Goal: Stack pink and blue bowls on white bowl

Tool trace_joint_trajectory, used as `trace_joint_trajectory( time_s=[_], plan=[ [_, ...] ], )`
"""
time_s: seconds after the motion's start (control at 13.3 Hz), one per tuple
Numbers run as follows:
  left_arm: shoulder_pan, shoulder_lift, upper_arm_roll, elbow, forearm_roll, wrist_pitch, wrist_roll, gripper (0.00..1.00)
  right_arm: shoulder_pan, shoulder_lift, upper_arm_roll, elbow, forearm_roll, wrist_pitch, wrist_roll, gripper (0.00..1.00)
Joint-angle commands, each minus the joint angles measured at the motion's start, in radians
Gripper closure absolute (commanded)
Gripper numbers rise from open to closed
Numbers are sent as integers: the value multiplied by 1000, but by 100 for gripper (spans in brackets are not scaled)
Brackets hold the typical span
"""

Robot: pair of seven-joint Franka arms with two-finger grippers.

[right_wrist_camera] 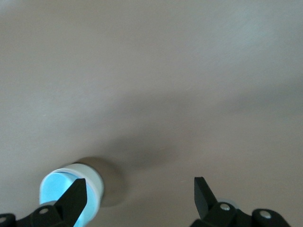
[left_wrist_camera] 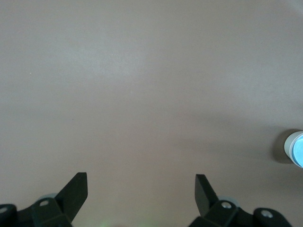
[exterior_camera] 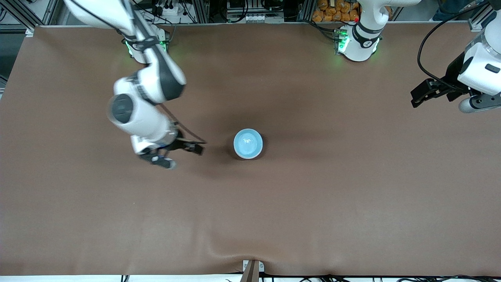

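Observation:
A light blue bowl (exterior_camera: 248, 143) sits in the middle of the brown table. In the right wrist view its blue inside (right_wrist_camera: 56, 188) is nested in a bowl with a white outer wall (right_wrist_camera: 93, 178). That wall also shows at the edge of the left wrist view (left_wrist_camera: 289, 144). The pink bowl is hidden. My right gripper (exterior_camera: 182, 155) is open and empty over the table beside the stack, toward the right arm's end; its jaws (right_wrist_camera: 140, 187) stand wide apart. My left gripper (exterior_camera: 415, 98) is open and empty (left_wrist_camera: 141, 182), waiting over the left arm's end of the table.
The brown table cover (exterior_camera: 313, 196) is bare around the stack. Both arm bases (exterior_camera: 358, 43) stand along the table's edge farthest from the front camera. A small bracket (exterior_camera: 252, 268) sits at the nearest edge.

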Motion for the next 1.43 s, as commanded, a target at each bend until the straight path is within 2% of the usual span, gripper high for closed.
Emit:
trace_joint_trajectory(
  time_s=[0.0,0.23,0.45,0.6,0.75,0.98,1.35],
  plan=[
    [2,-18,5,-14,-16,4,19,0,-104,-84,13,-35,-64,-74,-111,0],
    [0,-18,5,-14,-16,4,19,0,-188,-173,13,-38,-166,-169,-252,0],
    [0,-18,5,-14,-16,2,19,0,-294,-254,20,-39,-171,-255,-445,0],
    [0,-19,5,-13,-16,2,19,0,-345,-290,20,-27,-174,-322,-478,0],
    [2,-19,7,-11,-16,2,21,0,-370,-319,23,22,-198,-422,-515,0],
    [0,-18,7,-8,-16,1,22,0,-420,-308,27,210,-203,-598,-539,0],
    [-3,-13,5,3,-2,2,53,0,-440,-311,26,301,-226,-741,-586,0]
  ],
)
